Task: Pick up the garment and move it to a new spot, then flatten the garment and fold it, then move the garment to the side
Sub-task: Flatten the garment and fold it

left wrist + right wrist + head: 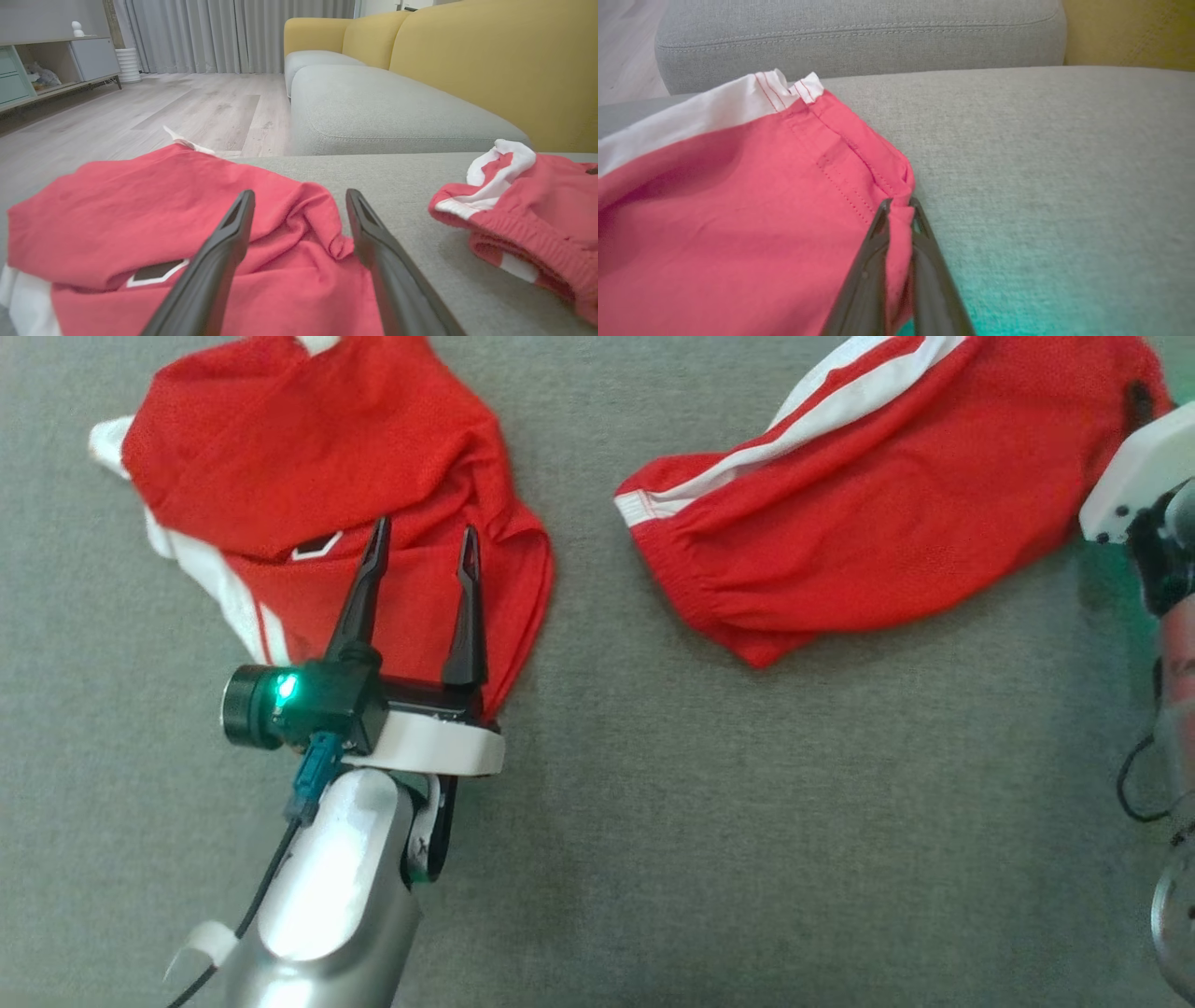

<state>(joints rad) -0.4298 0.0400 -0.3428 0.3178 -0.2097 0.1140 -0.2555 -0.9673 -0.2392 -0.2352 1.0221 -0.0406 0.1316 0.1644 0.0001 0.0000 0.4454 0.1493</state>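
Your left gripper (425, 529) held its fingers spread wide, its forearm (327, 887) angled up from the lower left; your right gripper (900, 204) was clamped on the garment (738, 210) edge.

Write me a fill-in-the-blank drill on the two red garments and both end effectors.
1. The right end effector is ____ on an edge of the red fabric garment with white side stripes.
2. The left end effector is over the crumpled red fabric garment with white trim, its fingers ____.
3. Both garments lie on a woven fabric cushion coloured ____.
4. In the left wrist view, the sofa backrest is coloured ____.

Missing words: shut; open; grey; yellow.
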